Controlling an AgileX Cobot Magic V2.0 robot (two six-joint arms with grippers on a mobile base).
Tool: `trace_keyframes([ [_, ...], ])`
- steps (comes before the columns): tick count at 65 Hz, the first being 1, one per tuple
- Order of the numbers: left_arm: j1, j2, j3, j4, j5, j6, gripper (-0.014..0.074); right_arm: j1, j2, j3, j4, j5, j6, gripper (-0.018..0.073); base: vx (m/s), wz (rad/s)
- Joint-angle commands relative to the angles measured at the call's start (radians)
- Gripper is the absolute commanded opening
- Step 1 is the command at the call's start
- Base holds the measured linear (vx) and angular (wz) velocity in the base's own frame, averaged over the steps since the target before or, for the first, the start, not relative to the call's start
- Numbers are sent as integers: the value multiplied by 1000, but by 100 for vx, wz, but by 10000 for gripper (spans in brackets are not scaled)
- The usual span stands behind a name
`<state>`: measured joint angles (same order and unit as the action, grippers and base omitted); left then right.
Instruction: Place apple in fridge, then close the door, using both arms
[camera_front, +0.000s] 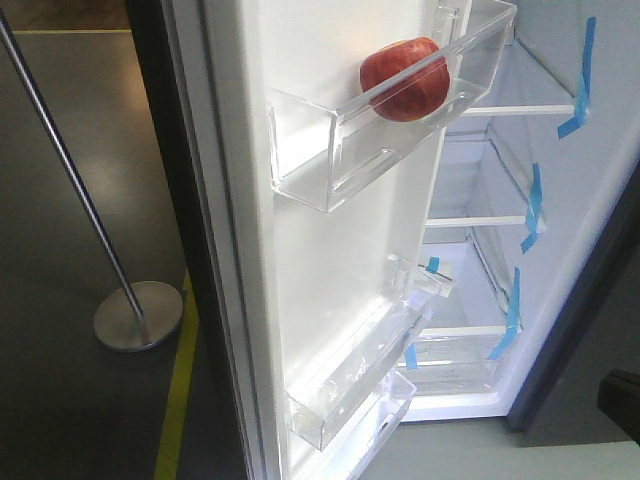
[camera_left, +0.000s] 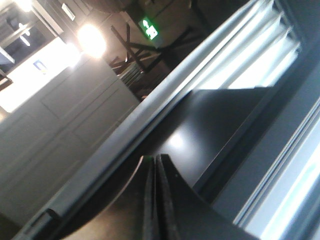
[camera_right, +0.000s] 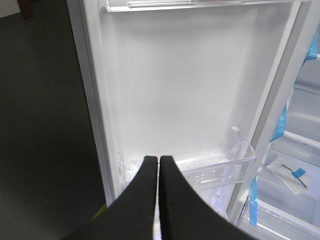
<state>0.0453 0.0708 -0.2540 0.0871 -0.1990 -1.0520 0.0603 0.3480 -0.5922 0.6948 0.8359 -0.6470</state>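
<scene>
- Apple (camera_front: 404, 80) sits in the upper bin (camera_front: 330, 170) of the open door (camera_front: 300, 250), above the right pincer (camera_right: 159, 200), which is pressed together and empty.
- Left pincer (camera_left: 156, 200), likewise together, faces a dark panel, apparently the door's outside; a hard shove could jolt the fruit loose.

1. The apple (camera_front: 404, 78) is held in the upper bin (camera_front: 330, 170) of the door (camera_front: 290, 320), at 12 o'clock in the front view.
2. Lower bins (camera_front: 350, 385) are fixed on the same lining, at 6 o'clock from the apple.
3. The fridge (camera_front: 600, 180) interior w/ shelves (camera_front: 530, 110) is seen at 3 o'clock of the door; tape strips (camera_front: 536, 205) are stuck at shelf ends.
4. A post stand (camera_front: 138, 315) is set on the floor (camera_front: 60, 420) at 9 o'clock of the door.
5. A floor line (camera_front: 177, 400) is laid btw. stand & door edge.
</scene>
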Motion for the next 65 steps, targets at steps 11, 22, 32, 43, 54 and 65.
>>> trace_keyframes([
  [11,-7,333,-298,106,5,-13,-8,-2,9,-24,31,-58,-5,-4,0,0],
  [22,-34,584,-461,106,-1,-44,-6,-2,9,-24,31,-59,-5,-4,0,0],
  [32,-119,782,-594,113,-59,-118,9,-2,9,-24,31,-63,-5,-4,0,0],
  [43,-173,956,-707,134,-149,-218,118,-2,9,-24,31,-64,-5,-4,0,0],
  [54,-175,1089,-786,157,-258,-364,353,-2,9,-24,31,-63,-5,-4,0,0],
  [65,-175,1234,-897,226,-348,-549,517,-2,9,-24,31,-62,-5,-4,0,0],
])
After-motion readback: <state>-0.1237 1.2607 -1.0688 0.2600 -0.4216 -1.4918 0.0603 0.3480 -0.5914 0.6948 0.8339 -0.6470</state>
